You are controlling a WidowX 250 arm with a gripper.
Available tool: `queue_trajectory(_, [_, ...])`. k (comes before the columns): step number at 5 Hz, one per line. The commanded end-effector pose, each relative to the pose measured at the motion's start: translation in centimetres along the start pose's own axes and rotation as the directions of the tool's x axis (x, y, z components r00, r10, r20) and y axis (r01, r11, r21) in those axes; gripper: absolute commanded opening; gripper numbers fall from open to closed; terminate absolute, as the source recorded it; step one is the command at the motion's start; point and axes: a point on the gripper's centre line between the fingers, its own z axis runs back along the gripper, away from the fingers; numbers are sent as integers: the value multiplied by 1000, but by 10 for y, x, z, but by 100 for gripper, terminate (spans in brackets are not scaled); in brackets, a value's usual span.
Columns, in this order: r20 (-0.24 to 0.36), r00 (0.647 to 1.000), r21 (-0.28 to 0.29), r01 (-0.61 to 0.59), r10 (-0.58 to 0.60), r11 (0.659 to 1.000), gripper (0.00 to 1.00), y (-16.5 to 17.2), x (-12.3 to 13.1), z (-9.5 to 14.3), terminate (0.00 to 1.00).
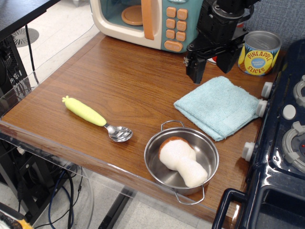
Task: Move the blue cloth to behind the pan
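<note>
The light blue cloth (pixel 218 107) lies flat on the wooden table, just behind and to the right of the pan (pixel 181 160). The pan is a small shiny steel pot with wire loop handles near the front edge, holding a brown and white plush mushroom (pixel 182 161). My black gripper (pixel 211 69) hangs open and empty above the cloth's far left corner, clear of it, fingers pointing down.
A toy microwave (pixel 150 21) stands at the back. A pineapple slices can (pixel 258 53) sits back right. A yellow-handled spoon (pixel 95 118) lies at the left front. A dark toy stove (pixel 285 138) borders the right side.
</note>
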Motion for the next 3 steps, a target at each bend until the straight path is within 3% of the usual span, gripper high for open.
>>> queue_trajectory(1, [29,999,-67,-13,15,998,100,4,4,27,0])
queue_trajectory(2, [29,999,-67,-13,15,998,100,4,4,27,0])
queue_trajectory(3, [29,999,-67,-13,15,998,100,4,4,27,100])
